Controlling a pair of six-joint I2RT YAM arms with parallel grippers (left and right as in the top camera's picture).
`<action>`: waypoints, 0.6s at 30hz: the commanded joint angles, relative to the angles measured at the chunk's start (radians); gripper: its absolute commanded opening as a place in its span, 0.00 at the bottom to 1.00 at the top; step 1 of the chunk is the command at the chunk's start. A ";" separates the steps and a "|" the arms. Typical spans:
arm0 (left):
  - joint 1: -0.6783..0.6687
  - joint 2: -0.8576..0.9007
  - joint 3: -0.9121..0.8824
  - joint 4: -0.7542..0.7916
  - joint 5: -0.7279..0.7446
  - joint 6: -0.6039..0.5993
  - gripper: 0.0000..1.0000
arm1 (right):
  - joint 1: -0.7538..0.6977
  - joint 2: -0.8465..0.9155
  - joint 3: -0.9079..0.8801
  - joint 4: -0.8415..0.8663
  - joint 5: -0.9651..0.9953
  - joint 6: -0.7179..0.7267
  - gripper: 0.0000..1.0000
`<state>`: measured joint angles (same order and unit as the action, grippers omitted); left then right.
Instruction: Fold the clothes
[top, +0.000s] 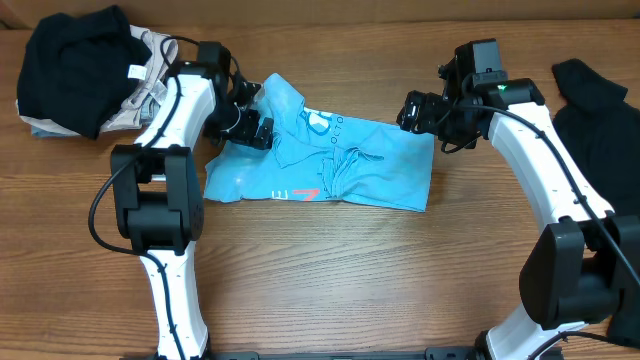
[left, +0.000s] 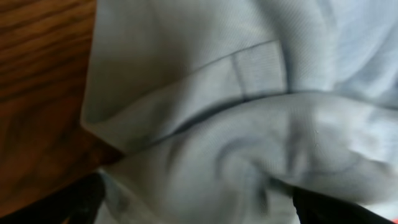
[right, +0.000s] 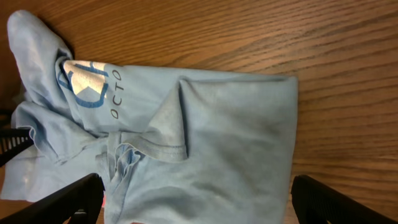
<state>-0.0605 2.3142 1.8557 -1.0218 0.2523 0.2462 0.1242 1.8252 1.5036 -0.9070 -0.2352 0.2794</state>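
Shirt lying crosswise between our two arms.
The light blue T-shirt sits mid-table, its long axis running left to right. Our left gripper gapes wide over the bunched left end, and our right gripper is wide beside the flat right corner. Neither pinches cloth, as far as we can tell.

The light blue T-shirt bears white and coral lettering.

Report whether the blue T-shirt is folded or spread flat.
Partly folded: T-shirt doubled into a rough rectangle, sleeve on top, one end bunched up.
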 joint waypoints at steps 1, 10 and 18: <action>-0.012 0.048 0.017 0.013 0.011 0.043 0.99 | -0.002 -0.028 0.018 0.003 0.006 -0.025 1.00; -0.043 0.045 0.025 -0.029 -0.031 -0.040 0.04 | -0.001 -0.028 -0.045 -0.020 0.004 -0.021 0.57; -0.044 0.043 0.223 -0.275 -0.083 -0.120 0.04 | -0.001 -0.028 -0.178 0.020 -0.014 -0.022 0.17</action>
<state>-0.0986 2.3505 1.9591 -1.2182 0.2008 0.1673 0.1242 1.8240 1.3674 -0.9024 -0.2398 0.2615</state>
